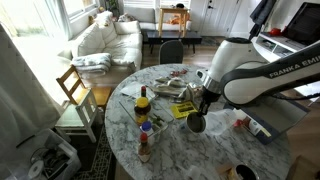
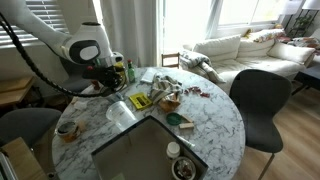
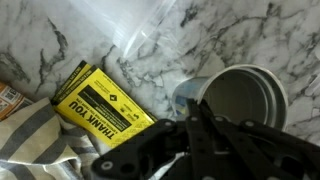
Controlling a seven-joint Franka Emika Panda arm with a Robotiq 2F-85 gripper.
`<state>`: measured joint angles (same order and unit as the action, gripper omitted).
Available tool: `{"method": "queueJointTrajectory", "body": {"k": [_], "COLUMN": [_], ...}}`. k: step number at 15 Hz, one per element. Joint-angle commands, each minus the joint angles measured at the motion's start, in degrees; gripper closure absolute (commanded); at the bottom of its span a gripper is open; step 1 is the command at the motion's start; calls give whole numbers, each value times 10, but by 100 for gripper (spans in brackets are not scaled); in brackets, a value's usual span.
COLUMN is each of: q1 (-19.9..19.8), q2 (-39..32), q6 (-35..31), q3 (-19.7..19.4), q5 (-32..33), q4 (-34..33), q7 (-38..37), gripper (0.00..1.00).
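- gripper (image 3: pixel 200 128) fingers narrow, pinched together, tips right at the near rim of a grey metal cup (image 3: pixel 240 100)
- the cup wall is caught between the fingers
- cup mouth faces the wrist camera, inside looks bare
- in an exterior view the gripper (image 1: pixel 203 105) hangs just above the cup (image 1: pixel 197 123), which shows as a dark round opening tilted toward the camera
- in an exterior view the cup (image 2: pixel 118 113) sits low over the round marble table (image 2: pixel 215 115), on the side nearest the arm
- yellow "thank you" packet (image 3: pixel 100 100) lies flat just beside the cup, also seen at (image 1: pixel 180 110)
- clear plastic tub (image 3: pixel 150 30) beyond the packet
- striped cloth (image 3: pixel 30 140) partly under the packet's corner
- a few sauce bottles (image 1: pixel 143 105) upright, well apart from the cup
- clutter of wrappers mid table, too small to name
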<state>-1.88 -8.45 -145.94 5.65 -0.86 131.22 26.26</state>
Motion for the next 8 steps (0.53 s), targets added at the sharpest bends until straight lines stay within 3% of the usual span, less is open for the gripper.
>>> {"method": "queueJointTrajectory", "body": {"k": [1, 8], "q1": [-2, 0], "q2": [17, 25], "q6": [15, 91], "q3": [-1, -4], "q5": [-25, -15], "q4": [18, -1], "q7": [29, 67], "gripper": [99, 99]}}
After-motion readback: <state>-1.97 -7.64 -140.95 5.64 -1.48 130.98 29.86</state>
